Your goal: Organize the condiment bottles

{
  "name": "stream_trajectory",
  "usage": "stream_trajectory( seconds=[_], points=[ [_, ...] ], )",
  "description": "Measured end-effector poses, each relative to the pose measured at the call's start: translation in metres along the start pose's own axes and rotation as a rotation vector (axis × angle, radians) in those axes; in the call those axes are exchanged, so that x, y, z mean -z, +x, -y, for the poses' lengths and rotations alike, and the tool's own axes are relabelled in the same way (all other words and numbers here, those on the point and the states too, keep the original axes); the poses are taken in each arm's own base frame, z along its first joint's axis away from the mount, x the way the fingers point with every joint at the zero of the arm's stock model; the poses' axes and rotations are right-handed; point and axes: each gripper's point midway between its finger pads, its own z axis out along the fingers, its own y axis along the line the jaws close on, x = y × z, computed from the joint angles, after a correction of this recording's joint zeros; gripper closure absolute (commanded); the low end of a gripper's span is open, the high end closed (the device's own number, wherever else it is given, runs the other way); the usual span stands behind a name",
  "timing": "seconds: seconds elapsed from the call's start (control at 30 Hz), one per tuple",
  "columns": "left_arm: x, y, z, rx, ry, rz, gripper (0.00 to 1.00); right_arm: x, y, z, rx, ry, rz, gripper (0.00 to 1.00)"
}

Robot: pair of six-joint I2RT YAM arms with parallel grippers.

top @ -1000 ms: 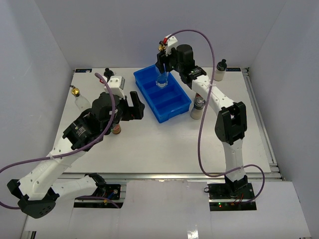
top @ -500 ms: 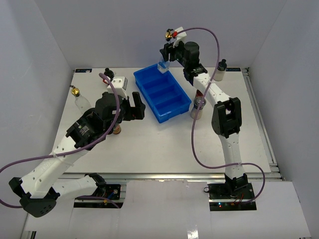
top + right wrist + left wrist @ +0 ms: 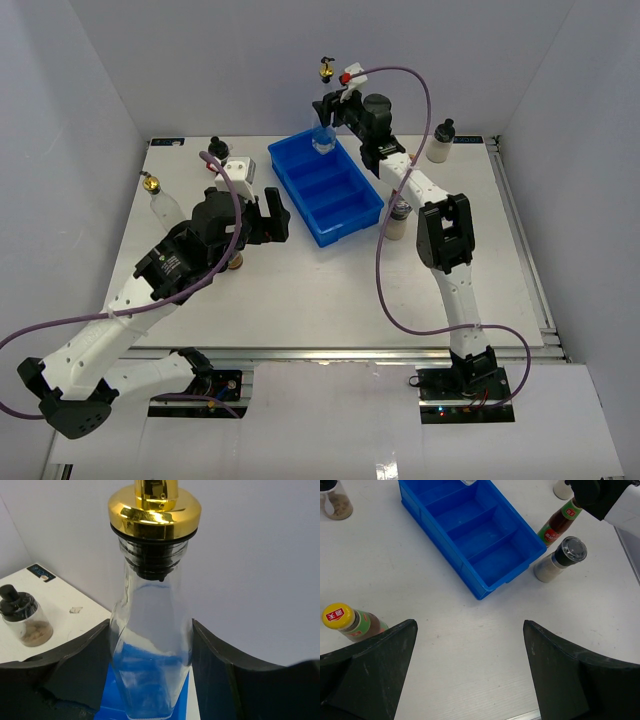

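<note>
My right gripper (image 3: 325,112) (image 3: 151,645) is shut on a tall clear bottle (image 3: 323,138) (image 3: 150,645) with a gold-black spout (image 3: 325,70) (image 3: 155,510). It holds the bottle upright over the far compartment of the blue tray (image 3: 345,222) (image 3: 445,545). My left gripper (image 3: 267,214) (image 3: 470,680) hangs open over bare table, holding nothing. A red sauce bottle with a yellow cap (image 3: 233,262) (image 3: 351,622) stands just left of it. A second clear bottle (image 3: 156,200) stands at the left. Another sauce bottle (image 3: 560,522) and a squat jar (image 3: 397,218) (image 3: 559,560) stand right of the tray.
Black-capped jars stand at the back left (image 3: 217,148) (image 3: 335,502) (image 3: 24,620) and back right (image 3: 440,142). The tray's middle and near compartments hold nothing. White walls close in the table at the back and sides.
The right arm has reached farther back and lifted the clear bottle, so its spout now stands higher against the back wall. The left arm has hardly moved.
</note>
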Motion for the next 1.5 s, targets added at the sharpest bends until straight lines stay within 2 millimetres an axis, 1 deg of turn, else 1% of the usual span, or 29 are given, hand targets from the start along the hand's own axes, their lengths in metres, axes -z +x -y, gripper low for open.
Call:
stream_trajectory(
  seconds=[0.17,0.33,0.53,0.8,0.9,1.0,1.17,1.23,1.37,1.5],
  points=[
    [0.001,-0.001,-0.001,-0.004,-0.005,0.005,0.02,-0.001,0.017,0.000,-0.007,0.000,-0.021,0.92],
    [0.001,0.000,-0.004,-0.010,-0.012,0.011,0.02,-0.003,0.024,0.000,-0.003,0.000,-0.020,0.92],
    [0.000,0.003,-0.007,-0.018,-0.024,0.009,0.02,-0.006,0.020,0.001,-0.001,0.001,0.011,0.92],
    [0.000,0.004,-0.010,-0.025,-0.031,0.014,0.02,-0.013,0.006,0.002,0.001,0.007,0.075,0.92],
    [0.001,0.004,-0.011,-0.030,-0.030,0.018,0.02,-0.015,0.005,0.002,0.005,0.010,0.098,0.92],
    [0.003,0.004,-0.012,-0.035,-0.029,0.021,0.02,-0.016,0.013,0.002,0.006,0.016,0.105,0.92],
    [0.004,0.002,-0.012,-0.037,-0.025,0.030,0.02,-0.019,0.042,0.002,-0.002,0.027,0.074,0.92],
    [0.003,0.001,-0.011,-0.038,-0.022,0.035,0.02,-0.019,0.050,0.002,-0.005,0.028,0.064,0.92],
    [0.002,0.003,-0.012,-0.042,-0.022,0.036,0.02,-0.019,0.058,0.001,-0.006,0.029,0.061,0.92],
    [0.002,0.006,-0.013,-0.043,-0.023,0.034,0.02,-0.020,0.060,0.002,-0.004,0.033,0.070,0.92]
  ],
)
